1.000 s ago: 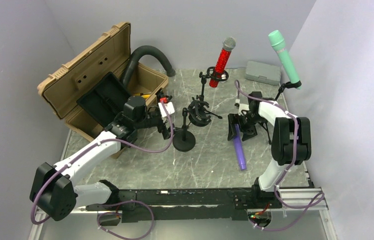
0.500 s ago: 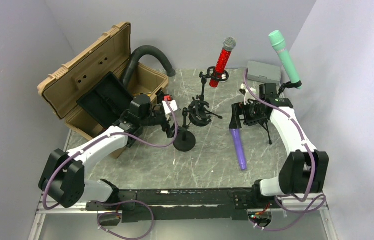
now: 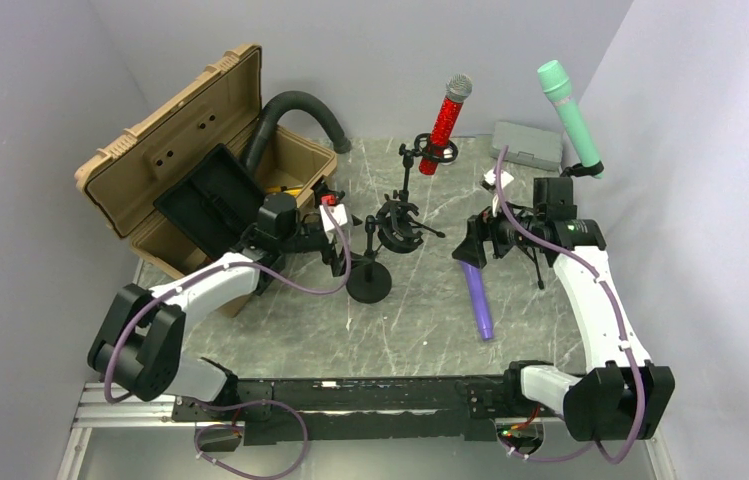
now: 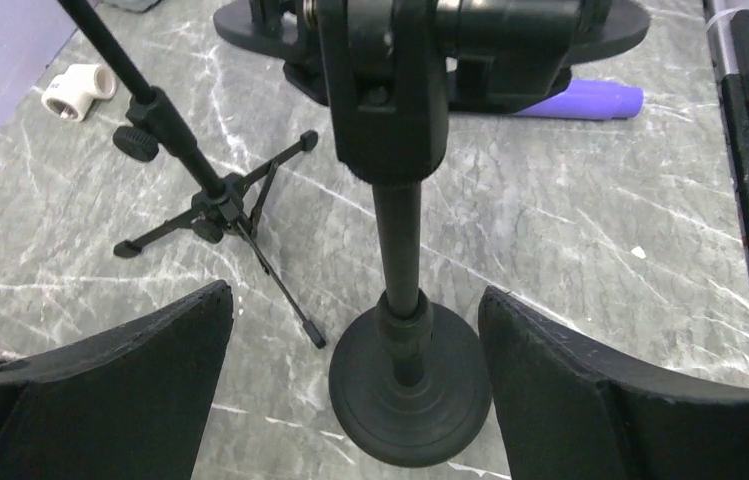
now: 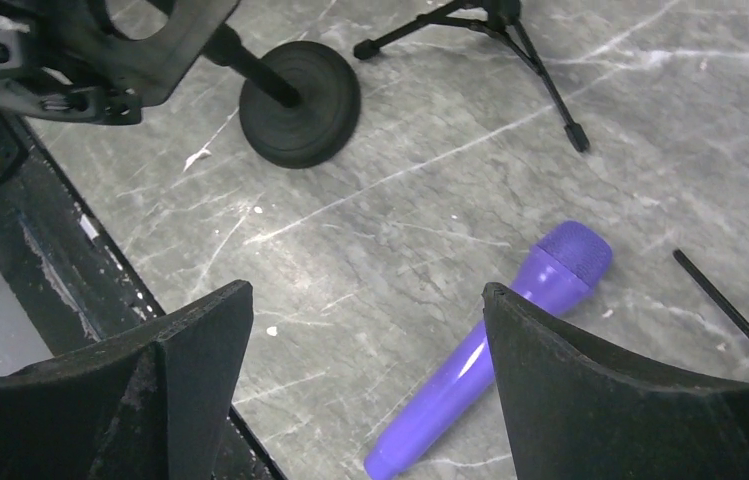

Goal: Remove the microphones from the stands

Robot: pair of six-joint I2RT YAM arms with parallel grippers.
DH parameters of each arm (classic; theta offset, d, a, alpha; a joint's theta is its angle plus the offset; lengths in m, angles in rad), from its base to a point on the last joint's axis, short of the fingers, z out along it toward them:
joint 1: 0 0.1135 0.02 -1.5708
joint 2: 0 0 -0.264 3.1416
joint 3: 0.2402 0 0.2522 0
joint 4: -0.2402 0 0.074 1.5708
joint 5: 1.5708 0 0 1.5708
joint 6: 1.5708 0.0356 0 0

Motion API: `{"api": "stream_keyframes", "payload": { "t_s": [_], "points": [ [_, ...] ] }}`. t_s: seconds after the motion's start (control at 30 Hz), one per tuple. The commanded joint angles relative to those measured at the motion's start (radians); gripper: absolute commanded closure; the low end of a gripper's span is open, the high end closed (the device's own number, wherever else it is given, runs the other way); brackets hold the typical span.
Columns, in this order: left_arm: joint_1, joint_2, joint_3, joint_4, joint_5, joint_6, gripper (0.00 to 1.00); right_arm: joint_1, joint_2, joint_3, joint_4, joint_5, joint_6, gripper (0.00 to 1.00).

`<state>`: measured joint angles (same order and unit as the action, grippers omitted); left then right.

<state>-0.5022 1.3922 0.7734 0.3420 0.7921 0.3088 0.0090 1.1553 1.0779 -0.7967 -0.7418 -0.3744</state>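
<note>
A purple microphone [image 3: 478,300] lies flat on the grey marble table, and also shows in the right wrist view [image 5: 495,345]. The black round-base stand [image 3: 369,285] holds an empty shock-mount clip [image 3: 397,225]. My left gripper [image 3: 335,250] is open, its jaws on either side of the stand's pole [image 4: 397,240] above the base [image 4: 410,385], not touching it. My right gripper [image 3: 472,248] is open and empty above the purple microphone's head. A red microphone [image 3: 447,110] and a green microphone [image 3: 571,115] sit on tripod stands at the back.
An open tan case [image 3: 200,150] with a black hose [image 3: 295,110] stands at the back left. A grey box [image 3: 528,145] and a white pipe fitting [image 3: 497,178] lie at the back right. Tripod legs [image 4: 220,205] spread beside the round base.
My right arm has stretched out and its gripper has lifted off the purple microphone, which stays lying on the table. My left gripper stays by the stand's pole.
</note>
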Motion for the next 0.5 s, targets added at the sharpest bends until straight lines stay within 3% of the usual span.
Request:
{"api": "stream_keyframes", "payload": {
  "t_s": [0.0, 0.23, 0.4, 0.47],
  "points": [
    [0.003, 0.015, 0.035, 0.125, 0.102, -0.057, 0.08, 0.01, -0.02, -0.035, 0.077, -0.097, -0.048, 0.13],
    [0.003, 0.077, 0.075, 0.172, 0.17, -0.159, 0.25, 0.027, -0.011, -0.077, 0.158, -0.15, -0.028, 0.15],
    [0.002, 0.117, 0.137, 0.136, 0.186, -0.19, 0.45, 0.028, -0.047, -0.125, 0.264, -0.185, 0.0, 0.15],
    [0.001, 0.126, 0.162, 0.125, 0.201, -0.203, 0.6, 0.03, -0.058, -0.137, 0.297, -0.198, 0.011, 0.15]
  ]
}}
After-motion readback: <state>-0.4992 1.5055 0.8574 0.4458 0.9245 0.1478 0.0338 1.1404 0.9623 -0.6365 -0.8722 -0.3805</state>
